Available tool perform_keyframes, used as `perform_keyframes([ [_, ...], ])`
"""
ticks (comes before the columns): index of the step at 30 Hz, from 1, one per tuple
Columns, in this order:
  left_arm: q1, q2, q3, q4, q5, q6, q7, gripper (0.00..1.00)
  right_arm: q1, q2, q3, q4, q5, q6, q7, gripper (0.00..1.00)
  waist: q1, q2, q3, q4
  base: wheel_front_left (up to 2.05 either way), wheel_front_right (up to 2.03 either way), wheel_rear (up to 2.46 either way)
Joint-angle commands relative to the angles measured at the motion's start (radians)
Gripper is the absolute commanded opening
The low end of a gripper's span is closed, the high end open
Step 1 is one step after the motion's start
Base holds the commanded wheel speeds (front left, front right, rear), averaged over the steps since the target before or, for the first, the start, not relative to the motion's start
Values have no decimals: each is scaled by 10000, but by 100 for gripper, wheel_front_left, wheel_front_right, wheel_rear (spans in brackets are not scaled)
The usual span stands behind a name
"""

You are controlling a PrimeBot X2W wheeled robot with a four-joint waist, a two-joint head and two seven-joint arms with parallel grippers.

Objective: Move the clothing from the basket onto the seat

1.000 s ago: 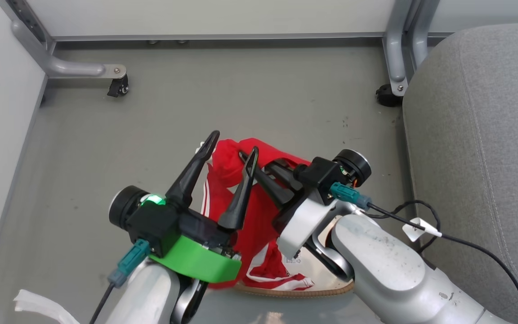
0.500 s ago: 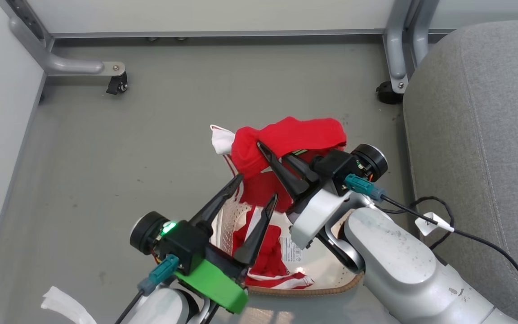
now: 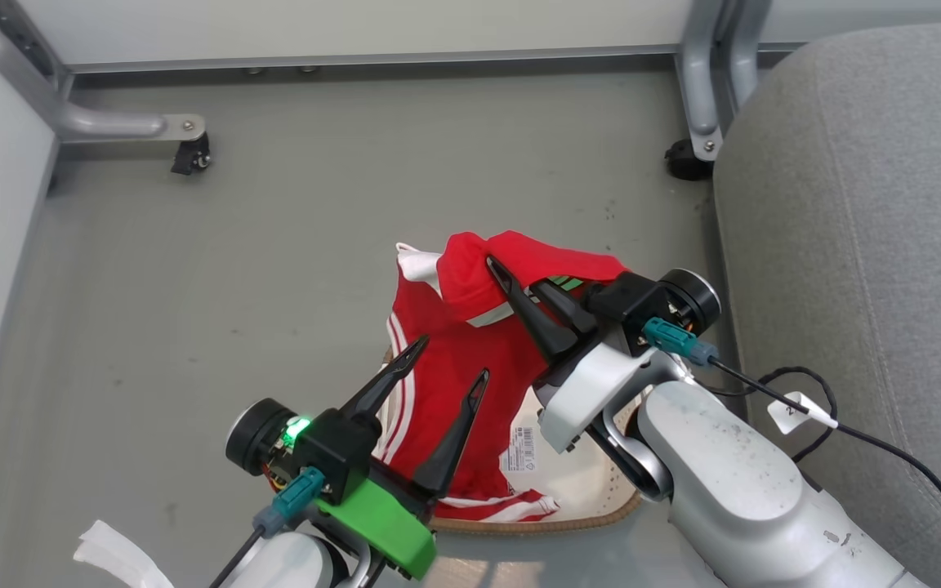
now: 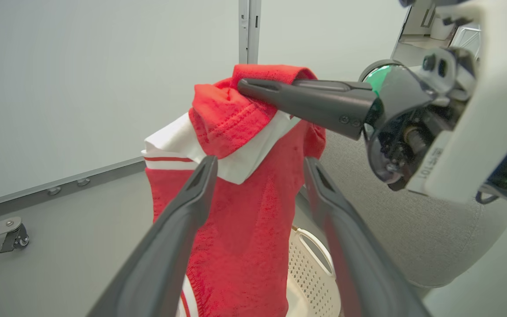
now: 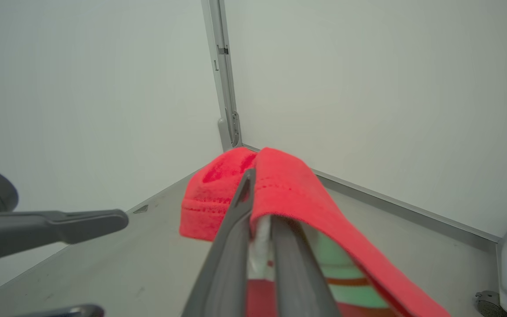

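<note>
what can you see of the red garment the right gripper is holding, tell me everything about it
The red garment looks soft and fleecy, with a white panel near the top and thin white stripes down one side. The right gripper has its jaws shut on a bunched fold at the top, so it hangs limp and creased above the basket, the lower part draping down towards it. The left gripper is open close beside it, not gripping.

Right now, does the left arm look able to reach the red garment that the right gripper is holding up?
Probably yes. The left gripper is open and points at the red garment, which hangs from the shut right gripper over the basket. Nothing stands between them; the gap is hard to judge.
</note>
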Motion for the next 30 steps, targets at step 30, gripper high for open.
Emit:
perform_keyframes([
  [30,-1302,811,-581,-765,196,-7,928,100,729,276,-3180,-1028,-458,-1,-46,0,0,0,1560,-4463,0,0,0],
])
